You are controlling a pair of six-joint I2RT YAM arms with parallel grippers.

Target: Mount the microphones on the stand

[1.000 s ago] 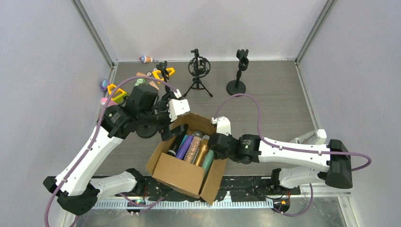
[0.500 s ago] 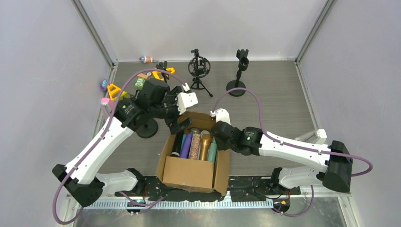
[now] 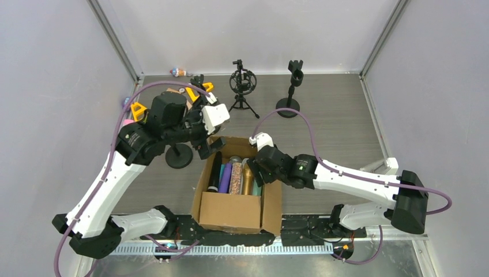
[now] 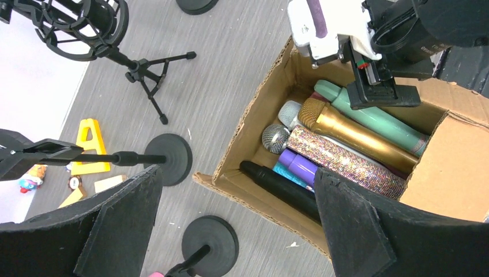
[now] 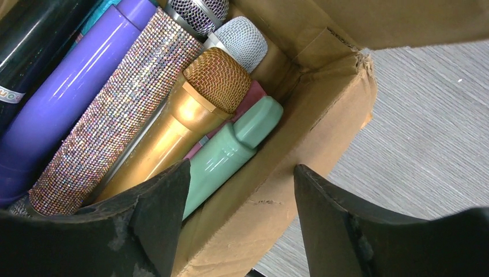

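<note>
Several microphones lie side by side in an open cardboard box (image 3: pixel 230 211): black (image 4: pixel 277 184), purple (image 4: pixel 300 167), glitter (image 4: pixel 352 163), gold (image 4: pixel 357 135) and mint green (image 4: pixel 375 118) ones show. My left gripper (image 3: pixel 206 149) hangs open over the box's left wall, nothing between its fingers. My right gripper (image 5: pixel 239 168) is open and straddles the box's right wall, one finger inside by the mint microphone (image 5: pixel 230 156), the other outside. A tripod stand (image 3: pixel 243 82) with a shock mount and a round-based stand (image 3: pixel 293 78) wait empty at the back.
Another round-based stand (image 3: pixel 179 156) is just left of the box, under my left arm, and one more base (image 4: pixel 210 245) lies close by. Yellow and small coloured toys (image 3: pixel 138 109) sit at the back left. Grey walls close in three sides.
The box turned from skewed to square with the table's front edge. My right gripper's jaws narrowed on the box's right wall, then widened. My left arm drew back to the left.
</note>
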